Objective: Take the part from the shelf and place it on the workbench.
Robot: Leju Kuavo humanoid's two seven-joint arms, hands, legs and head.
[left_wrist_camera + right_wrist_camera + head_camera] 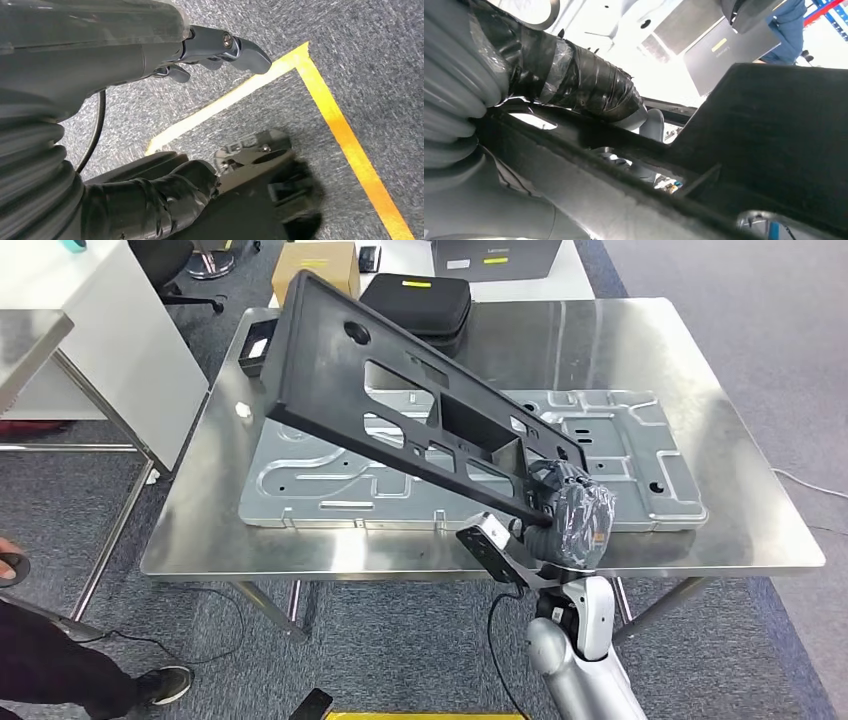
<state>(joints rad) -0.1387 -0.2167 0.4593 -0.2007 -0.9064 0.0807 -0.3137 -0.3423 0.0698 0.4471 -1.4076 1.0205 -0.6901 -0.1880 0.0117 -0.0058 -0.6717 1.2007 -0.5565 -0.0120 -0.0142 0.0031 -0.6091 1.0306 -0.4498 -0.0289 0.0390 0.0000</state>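
- Progress: I judge the fetch from the shelf finished. The black part (pixel 400 390) is already above the steel workbench (pixel 740 510). What is left is lowering it, setting it down and letting go.
- Right hand (pixel 570 515): clenched around one end of the part, near the bench's front edge. In the right wrist view the taped thumb (pixel 584 85) lies across a bar of the part (pixel 774 130), confirming the hold.
- Left hand (pixel 220 47): hangs low over grey carpet and a yellow floor line (pixel 345 135). Its fingers are loose and nothing is in them.
- Position of the part: tilted, far end raised toward the bench's back left corner, held end lower. I cannot tell whether any edge touches what lies beneath.
- Beneath it: a large grey metal panel (pixel 640 455) lies flat on the bench, and the part hangs over it.
- Appearance of the part: a long, flat, matt black frame with several rectangular cut-outs, round holes and raised ribs. It appears rigid.
- Risk, in my judgement: gripped at one end only, the long piece may swing or sag.
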